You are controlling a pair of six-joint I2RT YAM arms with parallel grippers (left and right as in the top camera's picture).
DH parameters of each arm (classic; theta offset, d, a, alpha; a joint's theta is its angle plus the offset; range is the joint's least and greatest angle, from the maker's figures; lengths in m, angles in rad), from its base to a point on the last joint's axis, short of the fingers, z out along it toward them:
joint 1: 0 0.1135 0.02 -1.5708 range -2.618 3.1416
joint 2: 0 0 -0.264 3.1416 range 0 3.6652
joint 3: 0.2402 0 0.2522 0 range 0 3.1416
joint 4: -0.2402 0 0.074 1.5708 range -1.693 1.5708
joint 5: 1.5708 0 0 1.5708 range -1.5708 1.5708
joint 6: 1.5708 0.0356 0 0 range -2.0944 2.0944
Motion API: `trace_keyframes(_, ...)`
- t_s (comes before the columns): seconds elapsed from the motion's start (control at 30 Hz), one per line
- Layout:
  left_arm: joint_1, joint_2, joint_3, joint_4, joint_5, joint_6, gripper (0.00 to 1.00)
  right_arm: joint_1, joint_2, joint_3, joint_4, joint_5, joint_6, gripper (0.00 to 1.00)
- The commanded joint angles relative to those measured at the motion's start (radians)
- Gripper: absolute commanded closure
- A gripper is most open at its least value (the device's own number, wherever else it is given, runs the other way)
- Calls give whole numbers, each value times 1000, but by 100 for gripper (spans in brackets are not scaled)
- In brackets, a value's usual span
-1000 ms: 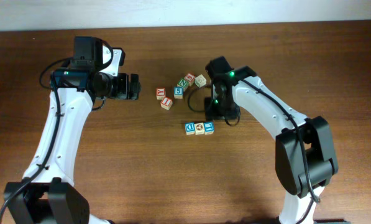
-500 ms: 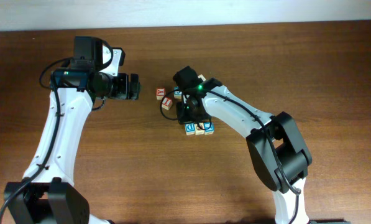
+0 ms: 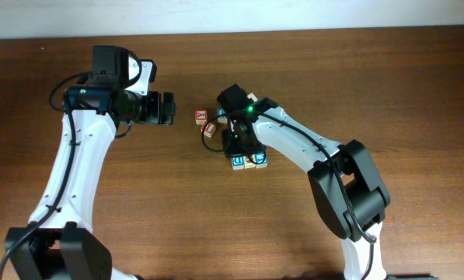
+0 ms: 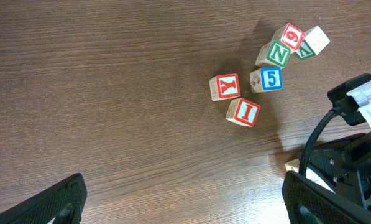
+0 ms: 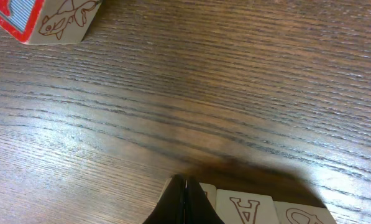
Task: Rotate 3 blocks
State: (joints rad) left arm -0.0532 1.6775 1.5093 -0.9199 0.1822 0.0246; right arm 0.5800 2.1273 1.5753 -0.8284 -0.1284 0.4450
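The three blocks lie in a row on the table: a blue-printed one, a brownish-picture one and another blue-printed one. My right gripper hangs over the row's left end. In the right wrist view this gripper is shut with nothing between its fingers. Its tips stand at the left block, which they half hide. Beside that block are one with an outlined "A" and the third block. My left gripper stands open, well to the left, and in its own wrist view holds nothing.
A loose cluster lies just behind the row: red "Y" cube, red "I" cube, blue "5" cube, green "N" cube, red "9" cube and a pale cube. A red-edged cube with a fish picture shows in the right wrist view.
My right arm swung left from the row's right side to its left end, and its jaws closed. The left arm has not moved.
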Motion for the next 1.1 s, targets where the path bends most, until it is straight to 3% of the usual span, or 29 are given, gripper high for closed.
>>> trace_keyframes(0.0,-1,2,14,2,-4,-10,1,0,2,19,1,31,-5,91)
trace_keyframes(0.17,-1,2,14,2,-4,-10,1,-132,-127,275,-238,-69,-143,88)
trace_keyframes(0.27,-1,2,14,2,-4,-10,1,-261,-173,298,-392,-108,-236,88)
trace_keyframes(0.4,-4,2,14,2,-2,-11,1,-341,-171,129,-347,-149,-258,89)
trace_keyframes(0.53,-6,2,14,24,294,-11,1,-359,-170,-136,-113,-246,-238,88)
trace_keyframes(0.57,-9,10,14,29,288,-14,35,-357,-170,-190,-57,-246,-216,88)
trace_keyframes(0.6,-23,28,13,29,262,-23,60,-357,-170,-231,-11,-241,-192,89)
trace_keyframes(0.67,-50,66,14,29,125,-125,100,-357,-169,-270,33,-243,-143,92)
trace_keyframes(0.73,-83,109,14,31,10,-189,100,-339,-169,-290,36,-242,-102,95)
trace_keyframes(1.07,-119,163,11,67,5,-190,100,-204,-168,-296,37,-241,17,96)
